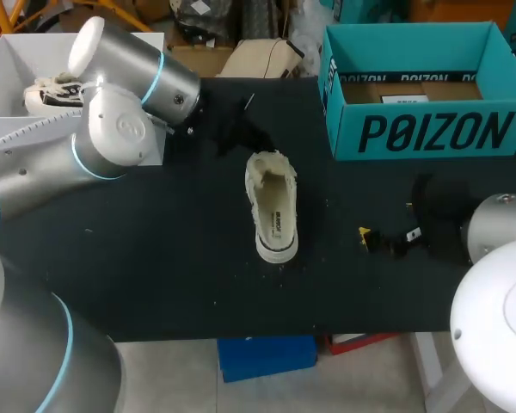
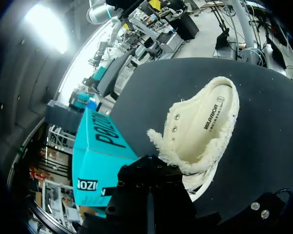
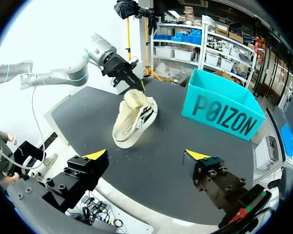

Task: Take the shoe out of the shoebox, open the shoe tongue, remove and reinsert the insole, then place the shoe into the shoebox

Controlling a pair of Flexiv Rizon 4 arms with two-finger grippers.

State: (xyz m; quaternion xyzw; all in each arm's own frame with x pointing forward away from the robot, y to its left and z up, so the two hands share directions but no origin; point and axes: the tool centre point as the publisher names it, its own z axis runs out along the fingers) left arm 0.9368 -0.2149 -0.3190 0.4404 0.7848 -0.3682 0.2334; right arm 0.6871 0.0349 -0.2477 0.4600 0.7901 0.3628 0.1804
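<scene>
Right gripper [image 3: 147,155] spread wide; left gripper [image 3: 128,73] unclear; one shoe [image 1: 273,206] outside one shoebox [image 1: 430,133]

A black, matte tabletop [image 1: 155,258] is stretching across the whole workspace, with its near edge running straight along the front and its surface lying flat and dull in all three views. A few tiny pale specks [image 1: 213,303] are lying scattered on it, some around the middle and one or two nearer the front and the left, each well apart from the others. At the far left corner a white, open-topped cardboard box [image 1: 17,60] is sitting; whether it is resting on the tabletop or just beside it cannot be told. Inside it a white low sneaker with dark trim [image 1: 52,93] is lying, partly hidden.
</scene>
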